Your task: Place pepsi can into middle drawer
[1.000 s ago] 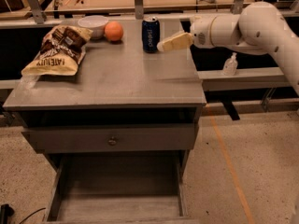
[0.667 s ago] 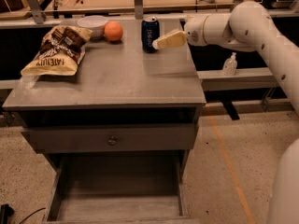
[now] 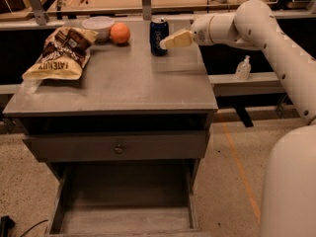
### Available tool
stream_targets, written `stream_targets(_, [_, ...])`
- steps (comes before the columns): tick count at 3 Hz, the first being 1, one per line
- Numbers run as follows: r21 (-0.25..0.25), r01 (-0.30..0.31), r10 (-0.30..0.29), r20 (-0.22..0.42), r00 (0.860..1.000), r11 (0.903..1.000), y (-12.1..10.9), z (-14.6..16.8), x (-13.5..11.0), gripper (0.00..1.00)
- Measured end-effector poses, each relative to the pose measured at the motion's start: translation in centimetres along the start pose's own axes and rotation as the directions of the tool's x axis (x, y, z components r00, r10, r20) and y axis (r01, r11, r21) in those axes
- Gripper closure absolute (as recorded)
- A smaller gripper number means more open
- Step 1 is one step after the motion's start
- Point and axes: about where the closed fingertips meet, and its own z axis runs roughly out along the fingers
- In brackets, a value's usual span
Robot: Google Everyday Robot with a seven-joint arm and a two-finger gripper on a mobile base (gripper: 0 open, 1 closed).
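- We see the pepsi can [image 3: 159, 29] standing upright on the grey cabinet top [image 3: 123, 83], up at the 12 o'clock edge and a touch right of centre.
- The gripper [image 3: 166, 43] comes in level from the can's 3 o'clock. Its cream tip meets the can's lower right side.
- We cannot tell whether it is spread or closed, or whether it has any hold on the can.
- The white arm [image 3: 256, 23] sweeps away toward 4 o'clock, off the right edge.
- At the can's 9 o'clock, just beside it, sits an orange fruit [image 3: 120, 33], and at 9 o'clock of that a pale bowl [image 3: 98, 25].
- A chip bag [image 3: 60, 53] lies flat at about 10 o'clock on the top.
- Down at 6 o'clock the middle drawer [image 3: 123, 221] is pulled out, its floor bare, under a front panel with a round knob [image 3: 118, 148].
- Off at 3 o'clock, a small clear bottle [image 3: 243, 68] stands on a ledge.
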Motion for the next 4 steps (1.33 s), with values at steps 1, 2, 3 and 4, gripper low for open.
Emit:
stream_targets(1, [0.002,-0.012,0.012,0.002,1.000,0.9999,-0.6,1.1,-0.4,0.00])
stream_targets(2, [-0.027,-0.015,0.015,-0.002,1.000,0.9995,-0.2,2.5,-1.4,0.00])
stream_targets(3, [-0.079,-0.016,0.015,-0.017,1.000,0.9968,0.8,4.2,-1.9,0.00])
stream_targets(4, [-0.133,-0.012,0.008,-0.034,0.999,0.9910,2.0,5.8,-2.2,0.17])
